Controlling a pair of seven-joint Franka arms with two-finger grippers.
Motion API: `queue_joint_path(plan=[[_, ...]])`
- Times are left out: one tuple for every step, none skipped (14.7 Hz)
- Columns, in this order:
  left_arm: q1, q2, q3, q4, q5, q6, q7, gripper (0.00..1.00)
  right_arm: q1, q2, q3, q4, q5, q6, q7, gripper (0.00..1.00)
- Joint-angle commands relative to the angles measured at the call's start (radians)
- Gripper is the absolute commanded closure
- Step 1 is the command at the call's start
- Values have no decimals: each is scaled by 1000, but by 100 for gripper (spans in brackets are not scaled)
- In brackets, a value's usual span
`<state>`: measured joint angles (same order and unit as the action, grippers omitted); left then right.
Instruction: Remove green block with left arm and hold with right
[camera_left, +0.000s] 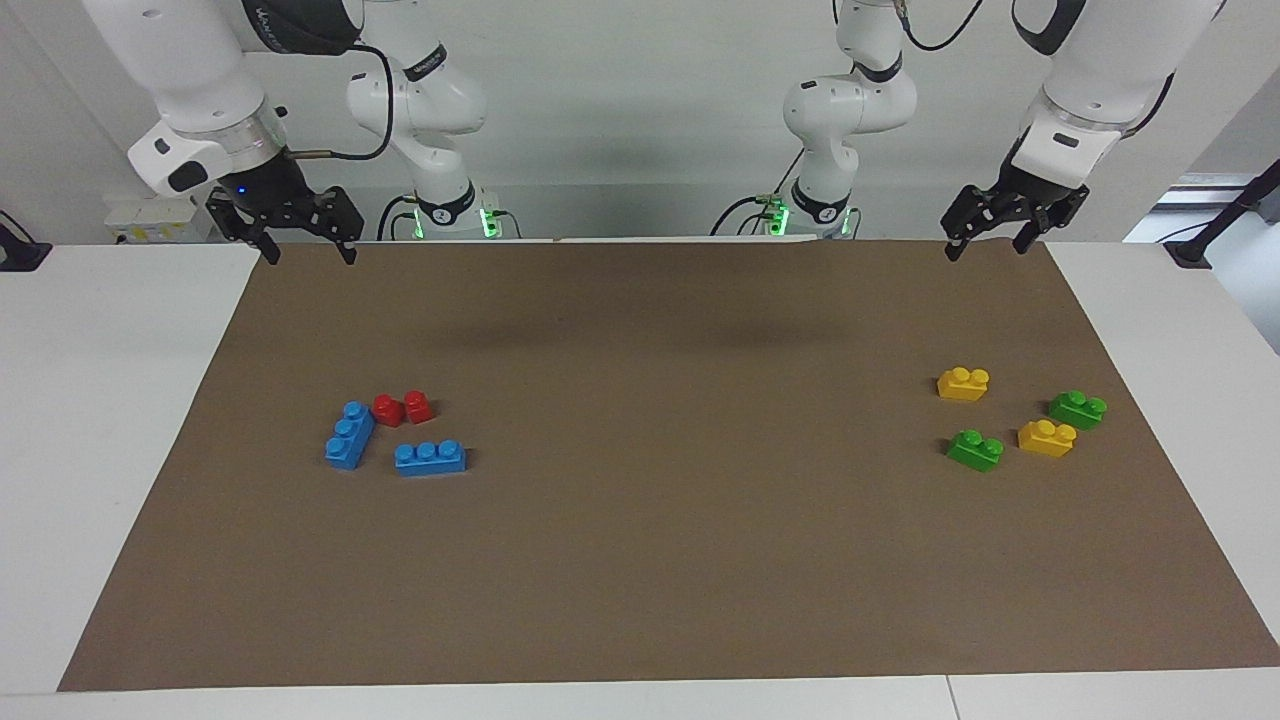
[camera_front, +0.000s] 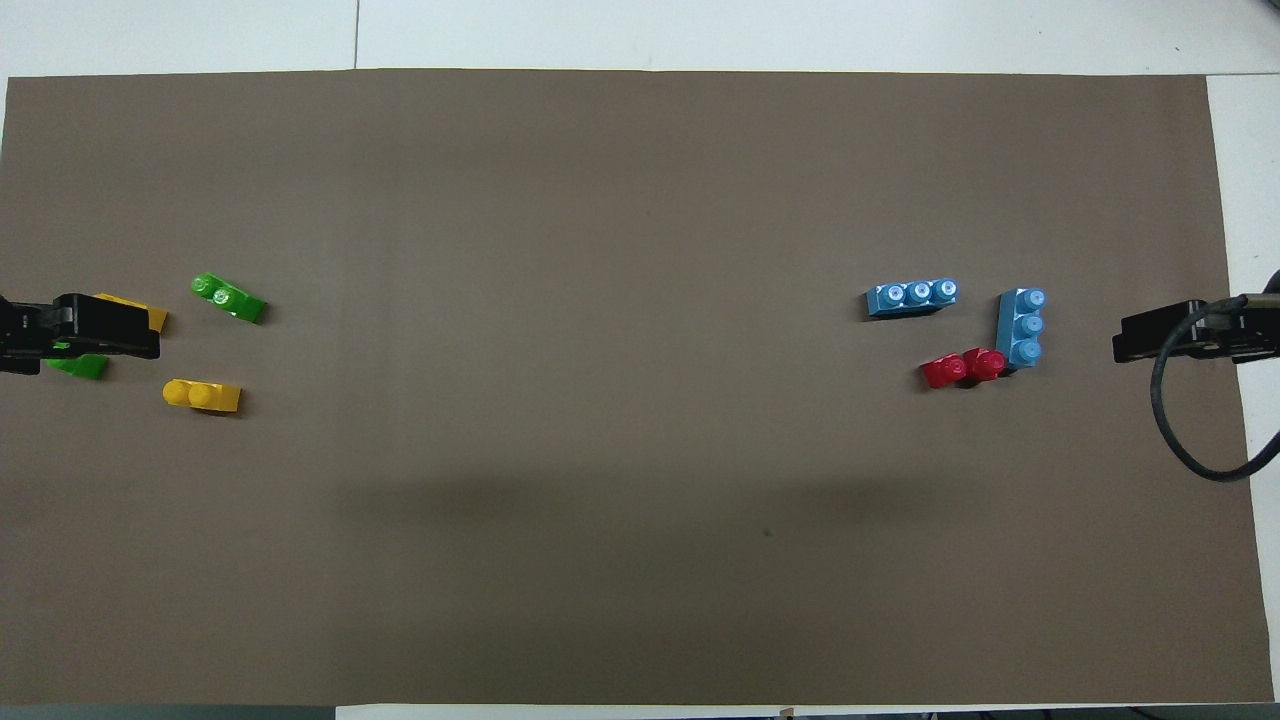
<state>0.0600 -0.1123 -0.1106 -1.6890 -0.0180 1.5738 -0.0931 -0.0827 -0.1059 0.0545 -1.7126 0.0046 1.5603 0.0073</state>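
Two green blocks lie on the brown mat (camera_left: 640, 560) at the left arm's end. One green block (camera_left: 975, 449) (camera_front: 228, 297) sits farther from the robots. The other green block (camera_left: 1077, 408) (camera_front: 75, 366) lies closer to the mat's end and is partly covered in the overhead view. My left gripper (camera_left: 985, 250) (camera_front: 110, 328) hangs open and empty, high above these blocks and touching nothing. My right gripper (camera_left: 310, 257) (camera_front: 1150, 335) waits open and empty, raised over the mat's right-arm end.
Two yellow bricks (camera_left: 963, 383) (camera_left: 1046, 437) lie among the green ones. Toward the right arm's end sit two blue three-stud bricks (camera_left: 348, 435) (camera_left: 429, 457) and a red pair (camera_left: 403, 408). White table (camera_left: 100, 450) surrounds the mat.
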Motion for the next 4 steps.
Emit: queue_joint_path(plan=[[-2,-7,3,5,-7,-15,19,0,-5,-8,4,-7,-29,-14,-24,0],[-2,-7,3,3,-7,-15,18,0,-5,-9,4,-7,-29,-16,-24,0],[-2,-9,3,3,-7,-15,18,0,-3,-9,4,-7,-31,-16,-23,0],[-2,-9,3,2,-7,-15,18,0,-3,-9,4,-7,-31,-16,-23,0]])
